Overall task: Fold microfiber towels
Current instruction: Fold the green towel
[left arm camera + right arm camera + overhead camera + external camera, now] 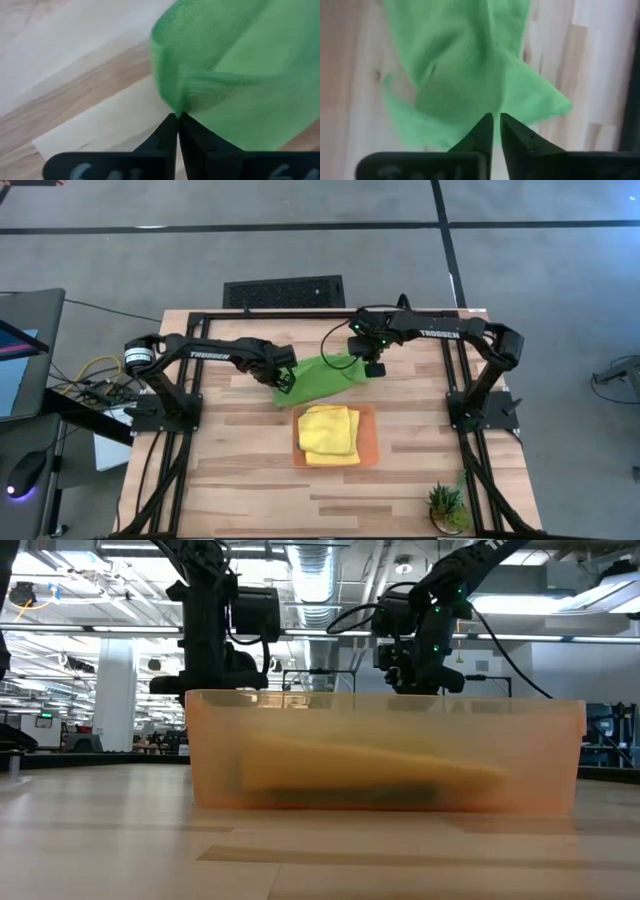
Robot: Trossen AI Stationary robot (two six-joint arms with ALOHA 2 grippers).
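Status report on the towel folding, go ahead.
Left gripper shut on green towel. Right gripper at its other end. Yellow towels stacked on orange tray. Nothing blocking.

Wooden table [230,480], orange tray [368,442], green towel [320,377], potted plant [447,505]

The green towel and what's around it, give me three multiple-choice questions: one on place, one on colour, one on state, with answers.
1. Where does the green towel lie?
A. in the orange tray
B. on the table between the two arms' tools
C. beside the potted plant

2. What colour are the folded towels in the orange tray?
A. yellow
B. teal
C. white

3. How does the left tool stand?
A. wide open
B. shut on the towel's edge
C. away from the towel

Answers: 1 B, the high view shows it on wood between the left tool and the right tool. 2 A, the yellow towels fill the tray. 3 B, the left wrist view shows its tips together pinching green cloth.
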